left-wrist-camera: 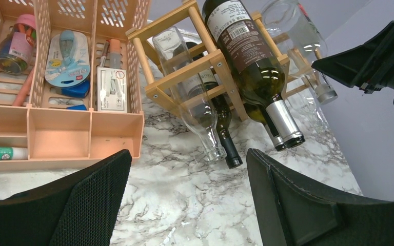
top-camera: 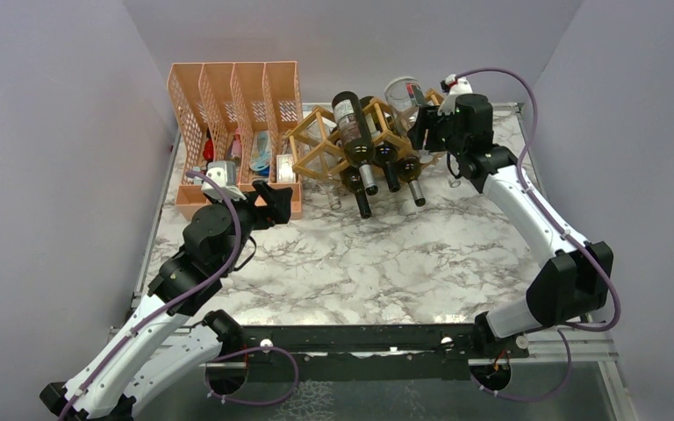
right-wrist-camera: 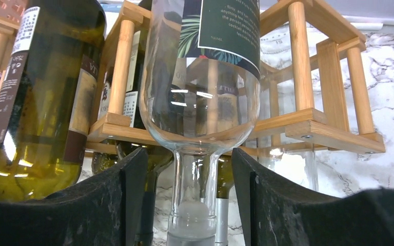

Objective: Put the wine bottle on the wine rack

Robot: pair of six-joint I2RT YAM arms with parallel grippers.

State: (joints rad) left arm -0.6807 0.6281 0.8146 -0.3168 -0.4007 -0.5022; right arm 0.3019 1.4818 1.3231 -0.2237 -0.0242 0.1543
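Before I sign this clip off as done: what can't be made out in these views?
Top view: jaws of right tool, behind its wrist.
Right wrist view: clear bottle, base and mouth cut off by edges.
Left wrist view: labels inside orange organiser, too small.

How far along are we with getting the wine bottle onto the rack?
Looks done: the clear wine bottle sits in the wine rack, neck pointing down. In hand: the right gripper straddles that neck, jaws apart, no grip. Remaining: back it off without nudging the bottle; the left gripper is open, holding nothing.
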